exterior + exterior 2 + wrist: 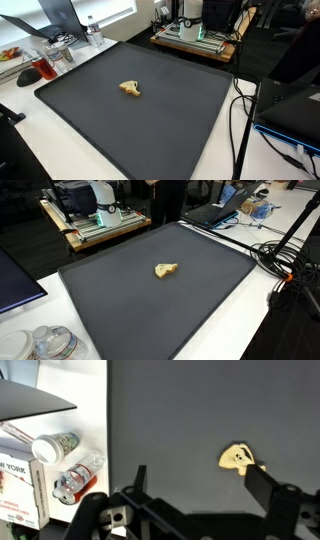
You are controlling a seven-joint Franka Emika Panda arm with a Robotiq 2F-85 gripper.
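Your end effector hangs over the mat with its fingers spread wide, pinching nothing. The lump lies near the middle of the mat in both exterior views, alone and well apart from every edge. In the wrist view it sits just beyond the right finger.

It is small, pale yellow and uneven in outline, so I judge it light and likely to skid or tip if a finger nudges it. Whether it is soft or stiff I cannot tell. The thicker body looks like the surest place to take hold – not the thin pointed end.

Off the mat's edge on the white tabletop, one clear bottle lies on its side beside a book – its contents are too small to make out.
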